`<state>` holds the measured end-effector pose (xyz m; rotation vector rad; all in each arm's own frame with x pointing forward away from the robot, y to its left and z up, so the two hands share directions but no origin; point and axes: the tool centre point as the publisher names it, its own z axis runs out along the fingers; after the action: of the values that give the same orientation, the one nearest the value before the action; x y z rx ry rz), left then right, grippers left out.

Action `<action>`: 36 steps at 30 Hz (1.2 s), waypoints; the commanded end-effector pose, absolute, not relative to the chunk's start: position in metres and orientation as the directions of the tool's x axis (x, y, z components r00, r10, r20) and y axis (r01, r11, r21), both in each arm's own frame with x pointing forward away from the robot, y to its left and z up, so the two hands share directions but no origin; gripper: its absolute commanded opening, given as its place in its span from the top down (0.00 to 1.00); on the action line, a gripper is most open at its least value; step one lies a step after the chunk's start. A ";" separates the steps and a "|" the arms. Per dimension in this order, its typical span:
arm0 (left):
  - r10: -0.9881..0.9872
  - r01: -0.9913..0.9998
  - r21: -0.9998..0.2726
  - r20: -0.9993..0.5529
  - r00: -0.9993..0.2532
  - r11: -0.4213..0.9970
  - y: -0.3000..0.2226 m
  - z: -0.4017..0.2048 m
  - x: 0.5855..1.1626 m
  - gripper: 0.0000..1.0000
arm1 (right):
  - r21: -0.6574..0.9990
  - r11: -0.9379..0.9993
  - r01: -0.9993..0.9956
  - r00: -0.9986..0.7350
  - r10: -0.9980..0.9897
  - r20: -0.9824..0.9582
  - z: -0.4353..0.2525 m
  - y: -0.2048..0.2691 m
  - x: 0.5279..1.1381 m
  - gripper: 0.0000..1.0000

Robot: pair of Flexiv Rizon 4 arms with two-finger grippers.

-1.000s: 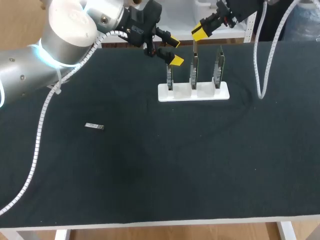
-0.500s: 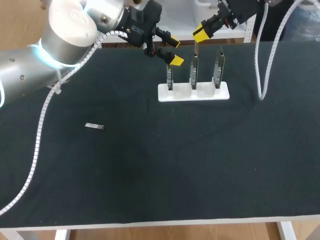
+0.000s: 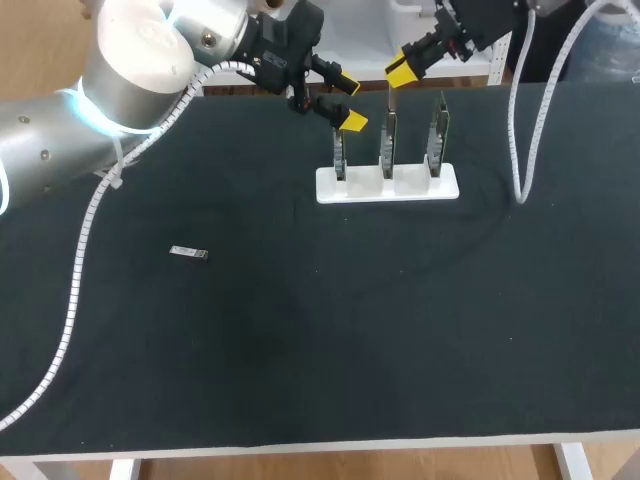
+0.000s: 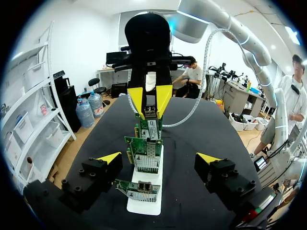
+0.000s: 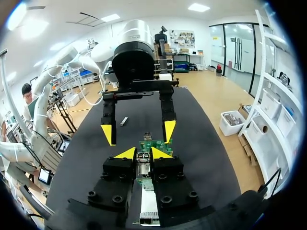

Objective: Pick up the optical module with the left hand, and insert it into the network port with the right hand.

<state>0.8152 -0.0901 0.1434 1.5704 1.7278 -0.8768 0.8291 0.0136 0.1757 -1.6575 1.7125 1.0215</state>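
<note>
Head view: the left gripper point(image 3: 348, 100) hung with fingers wide beside the white card stand point(image 3: 388, 184). An optical module point(image 3: 188, 253) lay well apart on the worktop point(image 3: 300, 350).
Right wrist view: the right gripper point(image 5: 143, 154) had narrow fingers pinching a metal module point(image 5: 143, 168) above the network cards point(image 5: 156, 143).

I take this for a robotics lab bench set up for electronics work. My worktop point(image 3: 400, 330) is covered in a black mat. On it stands a white holder point(image 3: 388, 186) with three green network cards point(image 3: 388, 140) upright in its slots. My left arm point(image 3: 130, 70) and right arm point(image 3: 490, 15) lean in over it, each trailing a white ribbed cable point(image 3: 75, 290). A small optical module point(image 3: 188, 253) lies loose on the mat.
</note>
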 end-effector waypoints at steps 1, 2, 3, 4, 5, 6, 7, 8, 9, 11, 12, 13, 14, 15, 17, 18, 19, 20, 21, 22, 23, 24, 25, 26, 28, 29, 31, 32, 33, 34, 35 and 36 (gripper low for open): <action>0.575 0.996 -0.060 -0.814 -0.086 0.064 -0.091 0.144 0.816 0.00 | 0.154 -0.048 -0.987 -0.099 -0.578 -0.810 0.175 0.014 0.833 1.00; 0.575 0.996 -0.060 -0.814 -0.086 0.064 -0.091 0.144 0.816 0.00 | 0.155 -0.047 -0.987 -0.099 -0.578 -0.810 0.174 0.014 0.833 1.00; 0.575 0.996 -0.060 -0.814 -0.086 0.064 -0.091 0.144 0.816 0.00 | 0.155 -0.046 -0.987 -0.100 -0.578 -0.810 0.174 0.014 0.834 1.00; 0.575 0.996 -0.060 -0.814 -0.086 0.064 -0.091 0.144 0.816 0.00 | 0.156 -0.045 -0.987 -0.102 -0.578 -0.810 0.174 0.014 0.834 1.00; 0.575 0.996 -0.060 -0.814 -0.086 0.064 -0.091 0.144 0.816 0.00 | 0.157 -0.044 -0.987 -0.103 -0.579 -0.809 0.174 0.014 0.834 1.00; 0.575 0.996 -0.060 -0.814 -0.086 0.064 -0.091 0.144 0.816 0.00 | 0.157 -0.044 -0.987 -0.103 -0.579 -0.809 0.174 0.013 0.834 1.00; 0.575 0.996 -0.060 -0.814 -0.086 0.064 -0.091 0.144 0.816 0.00 | 0.158 -0.044 -0.987 -0.104 -0.579 -0.809 0.174 0.013 0.834 1.00; 0.575 0.996 -0.060 -0.814 -0.086 0.064 -0.091 0.144 0.816 0.00 | 0.158 -0.044 -0.986 -0.104 -0.579 -0.809 0.173 0.013 0.835 1.00; 0.575 0.996 -0.060 -0.814 -0.086 0.064 -0.091 0.144 0.816 0.00 | 0.158 -0.043 -0.986 -0.104 -0.579 -0.809 0.173 0.013 0.835 1.00; 0.575 0.996 -0.060 -0.814 -0.086 0.064 -0.091 0.144 0.816 0.00 | 0.157 -0.043 -0.987 -0.104 -0.579 -0.809 0.173 0.013 0.835 1.00; 0.575 0.996 -0.060 -0.814 -0.086 0.064 -0.091 0.144 0.816 0.00 | 0.157 -0.043 -0.987 -0.103 -0.579 -0.809 0.174 0.013 0.836 1.00; 0.575 0.996 -0.060 -0.814 -0.086 0.064 -0.091 0.144 0.816 0.00 | 0.156 -0.043 -0.987 -0.103 -0.579 -0.809 0.174 0.014 0.836 1.00; 0.575 0.996 -0.060 -0.814 -0.086 0.064 -0.091 0.144 0.816 0.00 | 0.156 -0.044 -0.987 -0.102 -0.579 -0.809 0.174 0.014 0.837 1.00; 0.575 0.996 -0.060 -0.814 -0.086 0.064 -0.091 0.144 0.816 0.00 | 0.155 -0.044 -0.987 -0.102 -0.578 -0.809 0.173 0.014 0.837 1.00; 0.575 0.996 -0.060 -0.814 -0.086 0.064 -0.091 0.144 0.816 0.00 | 0.156 -0.045 -0.987 -0.101 -0.580 -0.809 0.173 0.015 0.838 1.00; 0.575 0.996 -0.060 -0.814 -0.086 0.064 -0.091 0.144 0.816 0.00 | 0.157 -0.045 -0.987 -0.102 -0.580 -0.808 0.172 0.015 0.838 1.00; 0.575 0.996 -0.060 -0.814 -0.086 0.064 -0.091 0.144 0.816 0.00 | 0.158 -0.045 -0.986 -0.102 -0.581 -0.807 0.172 0.015 0.839 1.00; 0.575 0.996 -0.060 -0.814 -0.086 0.064 -0.091 0.144 0.816 0.00 | 0.159 -0.046 -0.986 -0.103 -0.582 -0.807 0.172 0.015 0.839 1.00; 0.575 0.996 -0.060 -0.814 -0.086 0.064 -0.091 0.144 0.816 0.00 | 0.159 -0.047 -0.986 -0.103 -0.582 -0.807 0.172 0.015 0.839 1.00; 0.575 0.996 -0.060 -0.814 -0.086 0.064 -0.091 0.144 0.816 0.00 | 0.160 -0.048 -0.986 -0.103 -0.582 -0.807 0.172 0.015 0.839 1.00; 0.575 0.996 -0.060 -0.814 -0.086 0.064 -0.091 0.144 0.816 0.00 | 0.160 -0.048 -0.986 -0.103 -0.582 -0.807 0.172 0.015 0.839 1.00; 0.575 0.996 -0.060 -0.814 -0.086 0.064 -0.091 0.144 0.816 0.00 | 0.160 -0.048 -0.986 -0.102 -0.582 -0.807 0.172 0.015 0.839 1.00; 0.575 0.996 -0.060 -0.814 -0.086 0.064 -0.091 0.144 0.816 0.00 | 0.160 -0.049 -0.986 -0.102 -0.582 -0.807 0.172 0.015 0.839 1.00; 0.575 0.996 -0.060 -0.814 -0.086 0.064 -0.091 0.144 0.816 0.00 | 0.160 -0.049 -0.986 -0.102 -0.582 -0.807 0.172 0.015 0.839 1.00; 0.575 0.996 -0.060 -0.814 -0.086 0.064 -0.091 0.144 0.816 0.00 | 0.161 -0.049 -0.986 -0.103 -0.582 -0.806 0.171 0.015 0.840 1.00; 0.575 0.996 -0.060 -0.814 -0.086 0.064 -0.091 0.144 0.816 0.00 | 0.161 -0.048 -0.986 -0.103 -0.582 -0.806 0.171 0.014 0.840 1.00; 0.575 0.996 -0.060 -0.814 -0.086 0.064 -0.091 0.144 0.816 0.00 | 0.160 -0.047 -0.986 -0.103 -0.582 -0.807 0.171 0.014 0.840 1.00; 0.575 0.996 -0.060 -0.814 -0.086 0.064 -0.091 0.144 0.816 0.00 | 0.159 -0.046 -0.986 -0.103 -0.582 -0.807 0.171 0.013 0.841 1.00; 0.575 0.996 -0.060 -0.814 -0.086 0.064 -0.091 0.144 0.816 0.00 | 0.159 -0.045 -0.986 -0.103 -0.582 -0.807 0.171 0.013 0.841 1.00; 0.575 0.996 -0.060 -0.814 -0.086 0.064 -0.091 0.144 0.816 0.00 | 0.159 -0.045 -0.986 -0.103 -0.582 -0.806 0.171 0.013 0.841 1.00; 0.575 0.996 -0.060 -0.814 -0.086 0.064 -0.091 0.144 0.816 0.00 | 0.158 -0.044 -0.986 -0.103 -0.582 -0.807 0.172 0.012 0.841 1.00; 0.575 0.996 -0.060 -0.814 -0.086 0.064 -0.091 0.144 0.816 0.00 | 0.157 -0.044 -0.987 -0.103 -0.582 -0.807 0.172 0.012 0.841 1.00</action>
<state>0.8152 -0.0901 0.1434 1.5704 1.7278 -0.8768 0.8338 0.0122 0.1714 -1.6496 1.7232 1.0132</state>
